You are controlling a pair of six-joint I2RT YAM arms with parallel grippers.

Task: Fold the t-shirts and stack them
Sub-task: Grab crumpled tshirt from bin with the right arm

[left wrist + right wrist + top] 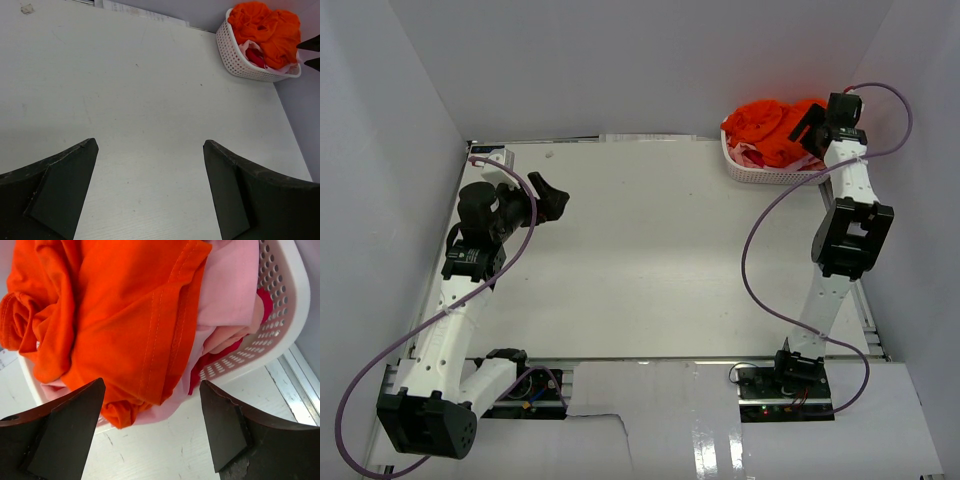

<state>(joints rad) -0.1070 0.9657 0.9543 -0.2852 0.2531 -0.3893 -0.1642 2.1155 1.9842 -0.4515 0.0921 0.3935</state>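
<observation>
**Basket [760,176] of shirts in the far right corner, both pincers wide**

Standing by the rig, I see all the cloth in one place: the white perforated basket, pushed into the far right corner of the white table [650,250]. Nothing is folded yet. An orange-red t-shirt [125,315] lies crumpled on top of the heap, with a stitched hem running down its middle and a bunched fold hanging over the near rim. Under it, toward the right wall of the basket, is a pink t-shirt [227,290]. A dark red t-shirt [216,358] peeks out lower down, against the inside of the perforated wall.

The right arm reaches out over the basket. The right gripper [151,390] hangs above the heap with its two dark fingers spread wide, and the orange-red cloth shows in the gap between them. Nothing is pinched. From here I cannot tell whether the tips touch the cloth or sit just above it.

The left arm is bent over the left side of the table, well apart from the basket. The left gripper [150,145] is splayed wide as well, and only bare tabletop shows between its fingers. It holds nothing. From its wrist view the basket sits far off in the upper right corner.
</observation>
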